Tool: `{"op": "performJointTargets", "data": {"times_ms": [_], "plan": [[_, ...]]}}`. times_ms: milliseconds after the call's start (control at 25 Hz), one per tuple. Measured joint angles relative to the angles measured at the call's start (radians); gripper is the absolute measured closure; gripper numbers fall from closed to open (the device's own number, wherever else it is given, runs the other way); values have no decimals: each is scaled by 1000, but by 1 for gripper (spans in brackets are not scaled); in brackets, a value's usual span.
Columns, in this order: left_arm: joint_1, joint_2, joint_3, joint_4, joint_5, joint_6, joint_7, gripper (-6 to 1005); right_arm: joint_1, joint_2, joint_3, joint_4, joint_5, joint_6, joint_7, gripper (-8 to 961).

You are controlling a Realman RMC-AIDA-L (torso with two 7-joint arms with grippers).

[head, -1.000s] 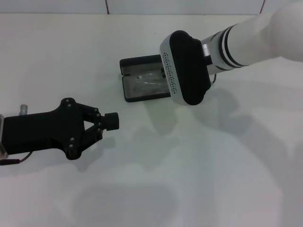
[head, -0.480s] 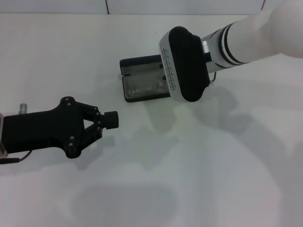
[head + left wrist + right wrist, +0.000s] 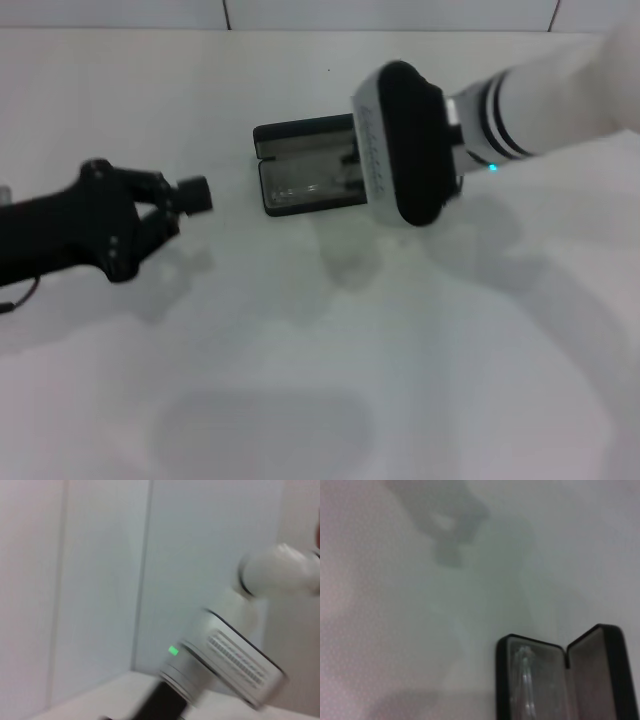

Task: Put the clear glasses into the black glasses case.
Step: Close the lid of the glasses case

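The case [image 3: 305,180] lies open near the far middle of the white table [image 3: 320,380], its lid [image 3: 300,135] folded back toward the far edge. One case, one pair of glasses [image 3: 310,188], two arms. The glasses lie inside the tray of the case; in the right wrist view they show only as faint clear outlines on the grey lining [image 3: 527,680], so how they are folded I cannot tell.

The right gripper [image 3: 405,145] hangs over the case's right end, its housing covering that end in the head view. Its fingers are partly open.

The left gripper [image 3: 190,195] is out to the left of the case, well apart from it, fingers [image 3: 196,192] clenched together on nothing.

Open tabletop runs wide on the near side of the case and to both sides; the far edge of the table meets a wall [image 3: 300,12] close behind the lid. The left wrist view shows the right arm [image 3: 235,655] against that wall.
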Motion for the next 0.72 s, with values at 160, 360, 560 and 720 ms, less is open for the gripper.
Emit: {"op": "performJointTargets", "data": {"times_ms": [160, 360, 560, 720], "plan": [[-11, -9, -74, 0, -20, 1, -9, 960, -99, 0, 17, -64, 45, 1, -5, 727], [-99, -26, -110, -12, -51, -70, -86, 960, -220, -6, 91, -119, 197, -15, -30, 727], [-189, -41, -104, -12, -39, -194, -150, 960, -318, -6, 250, -124, 453, -87, -193, 728], [-278, -54, -99, -28, 30, -300, -184, 960, -393, -8, 413, -76, 686, -246, -321, 728]]}}
